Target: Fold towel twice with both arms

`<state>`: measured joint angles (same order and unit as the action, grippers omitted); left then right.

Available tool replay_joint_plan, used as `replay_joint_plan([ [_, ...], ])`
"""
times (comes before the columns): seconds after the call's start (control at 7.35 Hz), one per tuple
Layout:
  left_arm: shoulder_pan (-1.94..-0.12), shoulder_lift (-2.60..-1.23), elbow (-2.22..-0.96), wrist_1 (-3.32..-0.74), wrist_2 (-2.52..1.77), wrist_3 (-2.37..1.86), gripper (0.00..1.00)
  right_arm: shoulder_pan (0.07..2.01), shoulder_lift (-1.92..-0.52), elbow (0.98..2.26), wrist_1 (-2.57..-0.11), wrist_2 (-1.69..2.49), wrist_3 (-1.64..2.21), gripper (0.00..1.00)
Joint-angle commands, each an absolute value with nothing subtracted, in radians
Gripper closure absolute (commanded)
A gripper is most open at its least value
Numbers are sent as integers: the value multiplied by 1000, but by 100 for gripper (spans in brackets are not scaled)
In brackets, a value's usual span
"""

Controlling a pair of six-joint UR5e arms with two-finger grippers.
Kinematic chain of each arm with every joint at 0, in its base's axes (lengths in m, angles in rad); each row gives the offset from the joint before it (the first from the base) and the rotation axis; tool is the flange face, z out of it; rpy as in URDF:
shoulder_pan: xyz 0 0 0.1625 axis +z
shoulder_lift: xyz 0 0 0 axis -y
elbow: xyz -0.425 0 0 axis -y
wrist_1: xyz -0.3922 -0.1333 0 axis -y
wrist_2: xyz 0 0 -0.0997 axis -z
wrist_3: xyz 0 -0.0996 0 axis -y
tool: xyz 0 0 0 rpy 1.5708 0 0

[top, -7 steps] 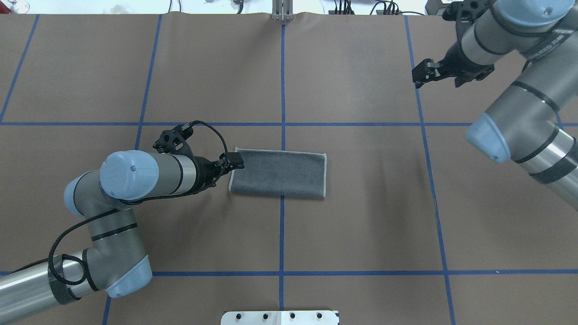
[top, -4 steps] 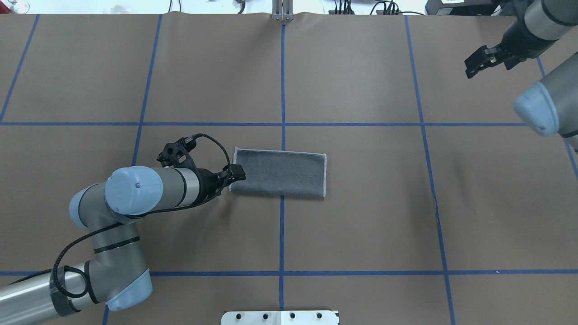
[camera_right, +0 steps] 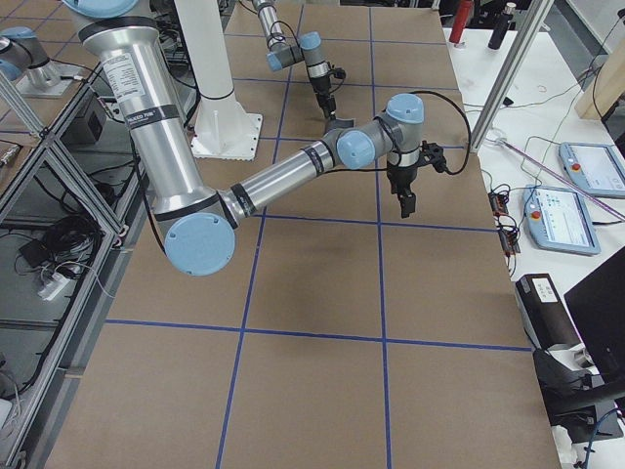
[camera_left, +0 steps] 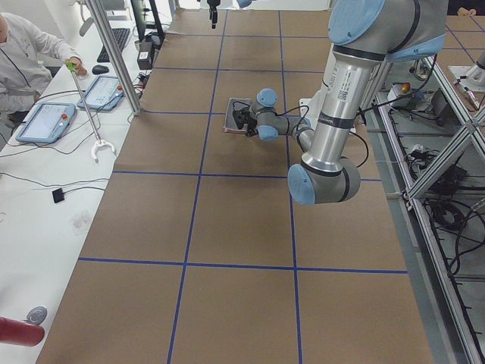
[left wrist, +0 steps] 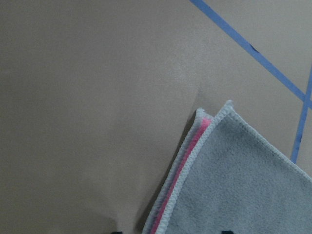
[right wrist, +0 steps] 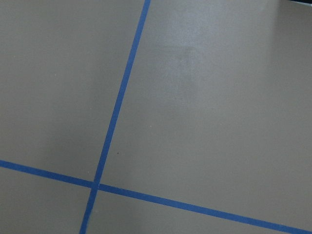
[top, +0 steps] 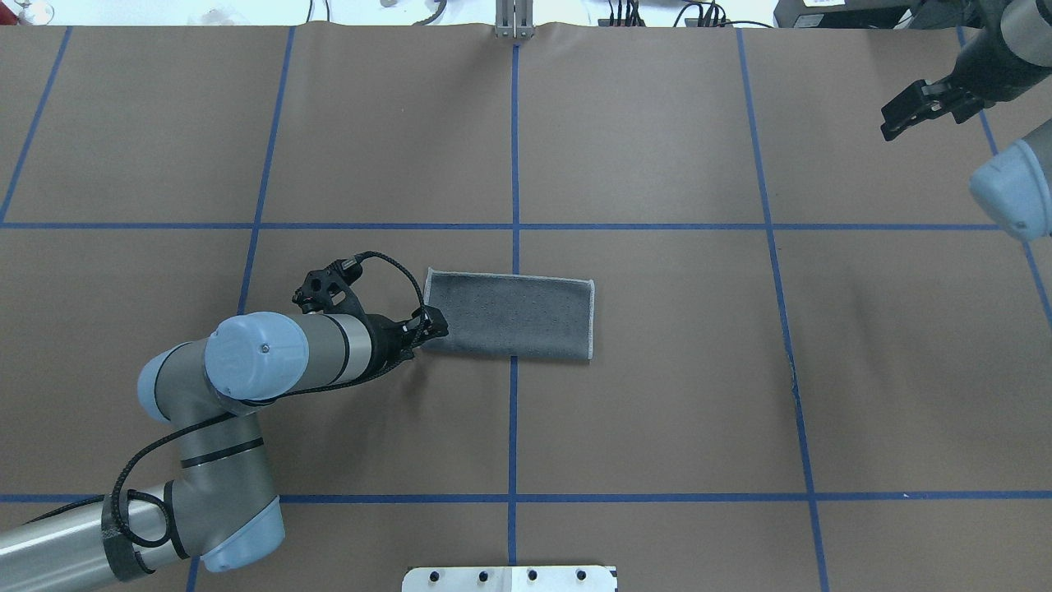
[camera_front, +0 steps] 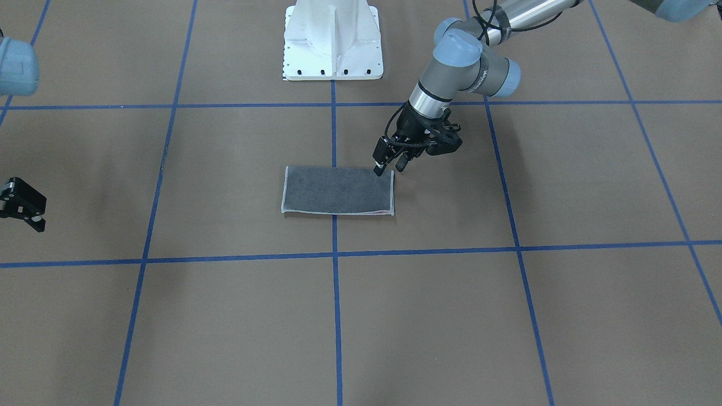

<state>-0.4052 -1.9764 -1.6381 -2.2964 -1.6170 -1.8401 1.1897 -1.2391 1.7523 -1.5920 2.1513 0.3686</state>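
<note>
The towel [top: 509,316] lies flat in the middle of the table, folded into a rectangle with its dark grey face up; it also shows in the front view [camera_front: 337,190]. In the left wrist view, the towel's [left wrist: 243,185] corner shows a thin pink strip between its layers. My left gripper [top: 433,325] is open, low at the towel's near left corner, and its fingers straddle the edge; it also shows in the front view [camera_front: 388,167]. My right gripper [top: 896,122] is open and empty, raised far off at the table's right back; it also shows in the front view [camera_front: 21,210].
The brown table cover carries a grid of blue tape lines [top: 514,226]. The white pedestal base [camera_front: 333,39] stands at the robot's side of the table. A side table with tablets [camera_left: 45,121] and an operator [camera_left: 23,53] runs along the far edge.
My left gripper has come down a little at the towel's left edge. My right arm has pulled back to the far right, away from the towel.
</note>
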Motion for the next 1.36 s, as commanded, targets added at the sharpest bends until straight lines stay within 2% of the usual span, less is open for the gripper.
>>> replay_joint_plan([
  [0.0, -405, -1977, -1637, -2296, -1617, -1841, 44, 1190, -1243, 1755, -1591, 2151, 368, 0],
  [0.41, -405, -1974, -1637, -2296, -1617, -1839, 48, 1190, -1243, 1755, -1589, 2148, 368, 0],
  [0.54, -405, -1974, -1638, -2296, -1617, -1839, 54, 1189, -1243, 1756, -1589, 2148, 368, 0],
  [1.22, -408, -1968, -1641, -2296, -1618, -1833, 60, 1189, -1244, 1755, -1588, 2145, 368, 0],
])
